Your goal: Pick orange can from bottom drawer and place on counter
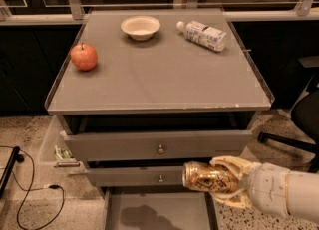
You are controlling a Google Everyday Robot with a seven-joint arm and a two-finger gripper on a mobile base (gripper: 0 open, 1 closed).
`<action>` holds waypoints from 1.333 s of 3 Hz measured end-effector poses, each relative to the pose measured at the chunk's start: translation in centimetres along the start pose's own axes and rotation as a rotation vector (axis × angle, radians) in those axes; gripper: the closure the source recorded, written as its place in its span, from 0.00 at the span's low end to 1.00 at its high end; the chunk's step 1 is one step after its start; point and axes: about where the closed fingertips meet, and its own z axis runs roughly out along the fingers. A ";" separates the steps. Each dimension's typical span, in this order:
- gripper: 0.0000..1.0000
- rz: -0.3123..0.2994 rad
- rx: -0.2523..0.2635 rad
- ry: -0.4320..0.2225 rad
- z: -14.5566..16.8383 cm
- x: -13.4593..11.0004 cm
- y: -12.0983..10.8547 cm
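Camera view, single frame.

Count: 1 grey cabinet with 3 drawers; 1 can, 1 apple, 1 bowl, 1 bottle.

The broad flat matte grey counter (pixel 159 77) carries three items, well apart:
- round red apple (pixel 83 57), left side
- shallow white bowl (pixel 140 27), back centre, plain white inside showing
- clear plastic bottle with white label (pixel 202 35), back right, lying on its side

Drawers:
- top grey drawer front (pixel 114 147), one knob, slightly pulled out
- middle grey drawer front (pixel 129 176), one knob
- flat grey bottom drawer (pixel 159 213), pulled out, bare floor with a dark shadow on it

The cream-coloured two-finger gripper (pixel 225 180) comes in from the lower right. Its fingers (pixel 230 164) are clamped above and below the shiny golden-orange drink can (pixel 207 177). The can is held sideways, silver end facing left, in front of the middle drawer and above the bottom drawer.
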 end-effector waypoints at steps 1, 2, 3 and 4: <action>1.00 -0.059 -0.004 -0.005 0.4 -2.0 -5.7; 1.00 -0.162 0.002 -0.016 0.6 -6.2 -14.4; 1.00 -0.240 0.015 -0.036 0.7 -10.2 -20.9; 1.00 -0.267 0.038 -0.046 1.6 -10.7 -25.5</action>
